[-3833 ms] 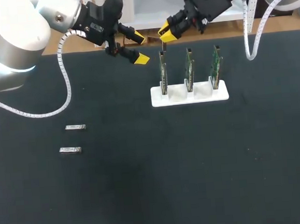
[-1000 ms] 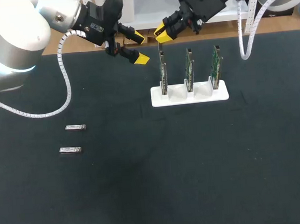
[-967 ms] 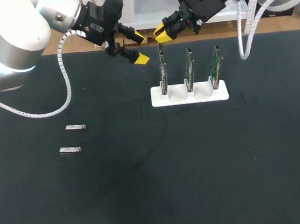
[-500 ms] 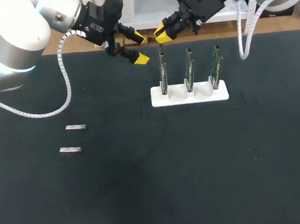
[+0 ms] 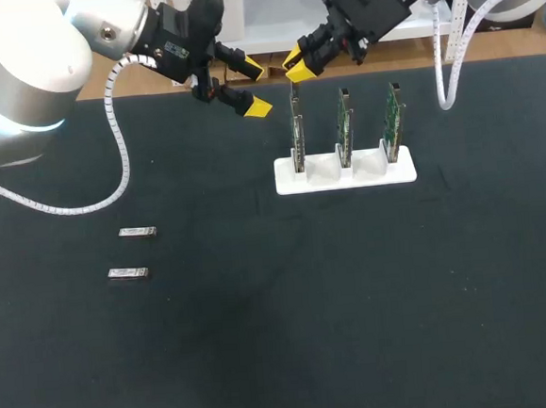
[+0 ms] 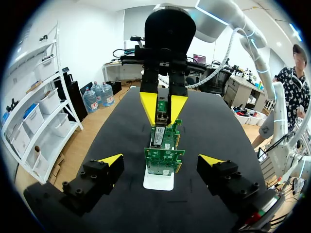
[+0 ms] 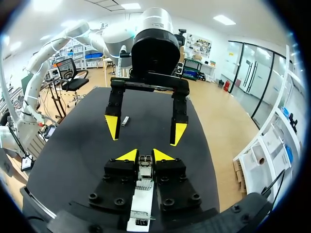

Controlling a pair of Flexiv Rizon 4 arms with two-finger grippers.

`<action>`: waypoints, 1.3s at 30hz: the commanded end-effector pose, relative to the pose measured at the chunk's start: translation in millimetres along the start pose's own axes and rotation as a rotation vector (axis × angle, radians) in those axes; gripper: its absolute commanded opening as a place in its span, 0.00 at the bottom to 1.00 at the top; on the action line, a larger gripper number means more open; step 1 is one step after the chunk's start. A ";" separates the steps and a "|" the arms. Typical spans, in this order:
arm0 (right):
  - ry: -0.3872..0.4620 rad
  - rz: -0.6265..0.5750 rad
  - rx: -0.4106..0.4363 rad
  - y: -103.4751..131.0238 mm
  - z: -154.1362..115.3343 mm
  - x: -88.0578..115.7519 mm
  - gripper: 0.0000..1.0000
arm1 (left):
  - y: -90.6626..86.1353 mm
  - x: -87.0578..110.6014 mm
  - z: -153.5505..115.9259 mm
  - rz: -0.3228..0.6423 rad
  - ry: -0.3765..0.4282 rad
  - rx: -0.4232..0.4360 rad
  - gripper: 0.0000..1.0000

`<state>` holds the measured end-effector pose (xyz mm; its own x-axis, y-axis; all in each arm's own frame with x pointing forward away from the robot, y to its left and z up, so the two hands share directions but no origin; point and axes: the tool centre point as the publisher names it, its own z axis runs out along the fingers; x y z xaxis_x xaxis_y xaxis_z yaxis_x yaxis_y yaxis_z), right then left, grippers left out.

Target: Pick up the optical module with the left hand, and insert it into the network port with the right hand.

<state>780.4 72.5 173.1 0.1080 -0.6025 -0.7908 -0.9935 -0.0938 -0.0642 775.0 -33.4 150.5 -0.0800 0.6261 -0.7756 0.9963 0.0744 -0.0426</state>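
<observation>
My right gripper (image 5: 295, 68) hangs at the back of the table, shut on a small metal optical module (image 5: 291, 87) directly over the leftmost of three upright green circuit boards (image 5: 297, 128). In the right wrist view the module (image 7: 144, 170) sits between my gripper's (image 7: 145, 155) yellow tips, above the white holder (image 7: 140, 211). My left gripper (image 5: 248, 90) stands open and empty just left of that board; in its own view my gripper (image 6: 160, 160) faces the boards' flat sides and the held module (image 6: 160, 115).
The white holder (image 5: 344, 173) carries the three boards near the table's far middle. Two spare modules (image 5: 136, 233) (image 5: 127, 273) lie flat on the black mat at the left. One of them (image 7: 125, 120) shows beyond the left gripper in the right wrist view.
Since the earliest frame my right gripper has shifted slightly left with the module, closer over the leftmost board. In the last second it barely moves. My left arm keeps still.
</observation>
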 end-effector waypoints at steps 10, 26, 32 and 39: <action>-0.005 0.005 -0.010 -7.6 3.0 1.7 0.00 | 2.1 -1.2 -0.1 -0.002 0.006 0.004 1.00; -0.008 0.010 -0.020 -4.5 -2.3 4.9 0.00 | 2.1 -1.2 -0.1 -0.002 0.006 0.004 1.00; -0.013 0.007 -0.019 -2.7 -2.9 2.5 0.00 | 2.1 -1.2 -0.1 -0.002 0.006 0.004 1.00; -0.013 0.004 -0.030 1.2 -0.5 1.5 0.00 | 2.1 -1.2 -0.1 -0.002 0.006 0.004 1.00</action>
<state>781.4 70.7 172.4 0.1026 -0.5922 -0.7993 -0.9924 -0.1161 -0.0413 775.0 -33.4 150.5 -0.0800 0.6261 -0.7756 0.9963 0.0744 -0.0427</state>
